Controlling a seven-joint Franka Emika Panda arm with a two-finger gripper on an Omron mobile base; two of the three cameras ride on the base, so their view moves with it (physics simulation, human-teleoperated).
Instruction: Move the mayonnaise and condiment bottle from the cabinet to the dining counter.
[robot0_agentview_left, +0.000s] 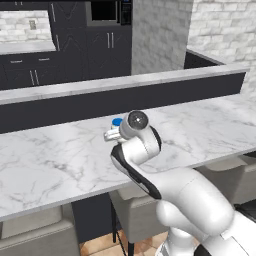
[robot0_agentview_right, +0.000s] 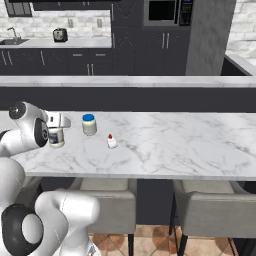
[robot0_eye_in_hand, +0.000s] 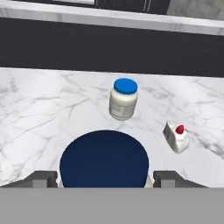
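Note:
The mayonnaise (robot0_eye_in_hand: 104, 159) is a slim white jar with a dark navy lid. It stands upright near the middle of the dining counter (robot0_agentview_right: 190, 145), and I cannot tell whether its base touches the marble. My gripper (robot0_eye_in_hand: 107, 179) comes down over it from above, its two fingertips pressed against the jar's sides just under the lid. The right base view shows the same jar (robot0_agentview_right: 56, 140) under my hand. The condiment bottle is in view on the counter. The black cabinet (robot0_agentview_right: 150, 50) stands shut across the room.
A wider cream jar (robot0_eye_in_hand: 123, 99) with a bright blue lid stands just beyond the mayonnaise. A small white bottle with a red tip (robot0_eye_in_hand: 176, 138) lies to its right. A raised black ledge (robot0_agentview_right: 150, 82) backs the counter. Grey stools (robot0_agentview_right: 215, 205) stand under its front edge.

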